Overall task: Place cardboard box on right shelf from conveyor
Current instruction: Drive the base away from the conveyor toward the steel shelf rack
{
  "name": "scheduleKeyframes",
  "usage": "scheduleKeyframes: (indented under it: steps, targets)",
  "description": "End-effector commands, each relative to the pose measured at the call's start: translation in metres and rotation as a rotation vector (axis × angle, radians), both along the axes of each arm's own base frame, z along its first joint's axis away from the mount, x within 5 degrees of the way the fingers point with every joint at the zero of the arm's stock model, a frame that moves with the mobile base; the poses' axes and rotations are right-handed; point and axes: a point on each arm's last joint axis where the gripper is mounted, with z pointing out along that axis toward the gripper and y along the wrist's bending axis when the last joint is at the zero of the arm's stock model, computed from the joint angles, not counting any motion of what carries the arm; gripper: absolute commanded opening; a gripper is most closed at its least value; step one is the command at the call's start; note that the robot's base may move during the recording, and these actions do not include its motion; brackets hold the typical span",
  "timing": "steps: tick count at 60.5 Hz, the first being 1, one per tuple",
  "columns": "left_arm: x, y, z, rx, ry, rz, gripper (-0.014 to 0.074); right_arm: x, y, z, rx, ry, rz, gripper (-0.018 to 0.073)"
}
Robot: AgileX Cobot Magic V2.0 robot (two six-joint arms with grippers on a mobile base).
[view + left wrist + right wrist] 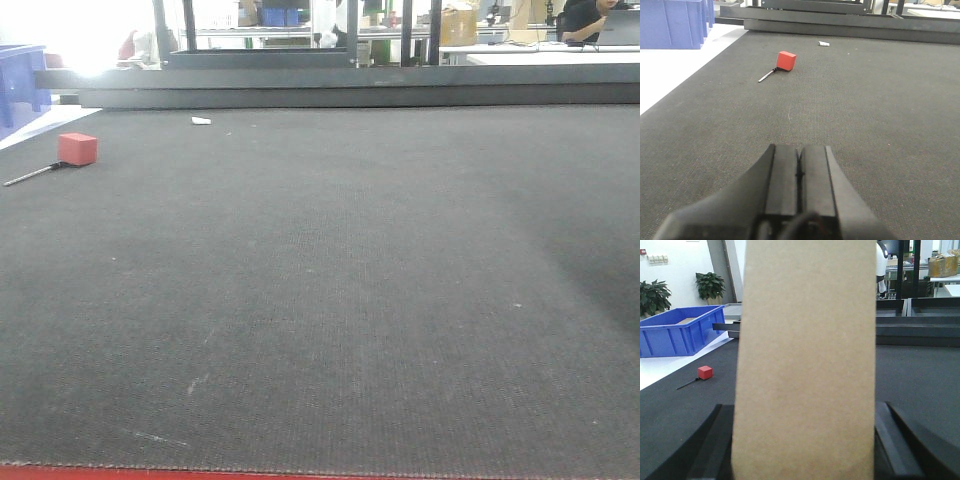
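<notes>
1. Cardboard box point(805, 360): plain tan carton, standing upright and filling the middle of the right wrist view. Its smooth face runs past the top and bottom edges of the picture, so whether its base touches the belt cannot be told.
2. Right gripper point(804, 440): jaws clamped on the box, one of the dark fingers point(715, 440) pressed against each narrow side.
3. Left gripper point(799, 170): jaws closed with nothing between them, the two pads meeting along a thin seam. It sits above a bare stretch of belt.
4. Conveyor point(340, 280): wide dark grey ribbed belt with a thin red edge along its near side and a dark frame at its far side. In the right wrist view it shows on both sides of the box.
5. Red block point(77, 148): small cube lying on the far left part of the belt, well apart from both grippers.
6. Thin rod point(30, 176): lies on the belt with one end at the red block.
7. White scrap point(201, 121): small pale piece on the belt near the far frame.
8. Blue bin point(680, 332): open plastic bin on the white surface left of the belt, with potted plants point(710, 285) behind it.
</notes>
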Motion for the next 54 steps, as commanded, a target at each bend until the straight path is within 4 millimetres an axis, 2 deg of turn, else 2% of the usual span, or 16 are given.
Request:
scheduleKeyframes:
  steps: [1,54]
  targets:
    - [-0.0005,0.0006,0.0058,-0.011,-0.090,0.007,-0.0116,-0.0012,0.0000,0.0163,0.015,-0.114,-0.005,0.0109]
    - [-0.0005,0.0006,0.0058,-0.011,-0.090,0.007,-0.0116,-0.0010,0.0001,0.0160,0.014,-0.112,-0.005,0.0109]
